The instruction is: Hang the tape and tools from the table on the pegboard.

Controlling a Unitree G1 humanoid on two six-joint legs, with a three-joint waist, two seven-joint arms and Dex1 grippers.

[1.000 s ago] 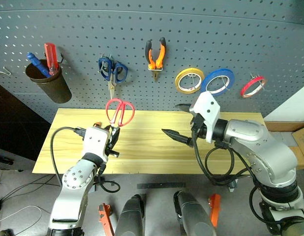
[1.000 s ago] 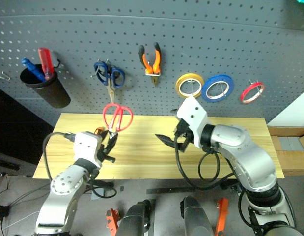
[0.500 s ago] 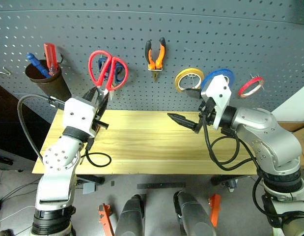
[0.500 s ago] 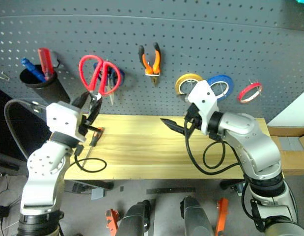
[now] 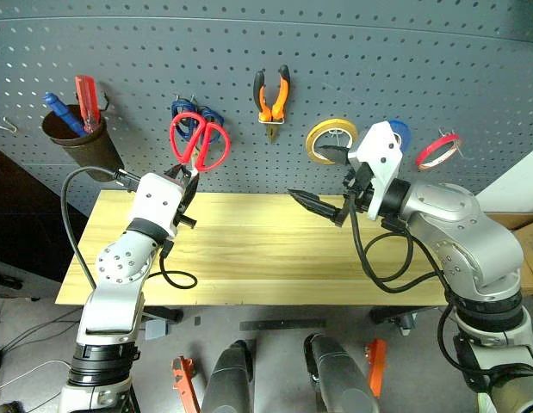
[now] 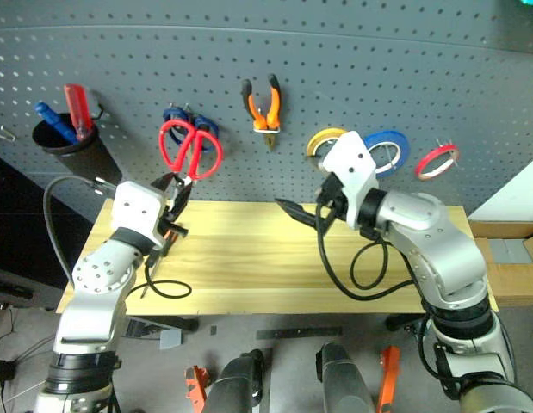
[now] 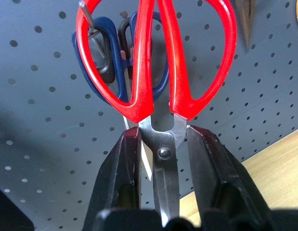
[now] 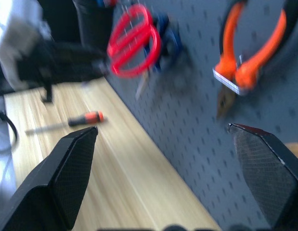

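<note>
A rectangular tabletop [image 5: 275, 258] of light wooden planks is seen standing close against the foot of the grey pegboard [image 5: 352, 43], its far long edge meeting the panel. Its surface is lit pale along the middle. One item is seen lying directly on it: a slim screwdriver [image 8: 67, 122] with an orange-and-black handle, laid flat near the robot's-left end of the board and roughly at right angles to the pegboard. In the head views this end is largely covered by the left arm, so the tool is mostly hidden there. A black cable [image 5: 176, 280] is draped in a loop over the same end.
</note>
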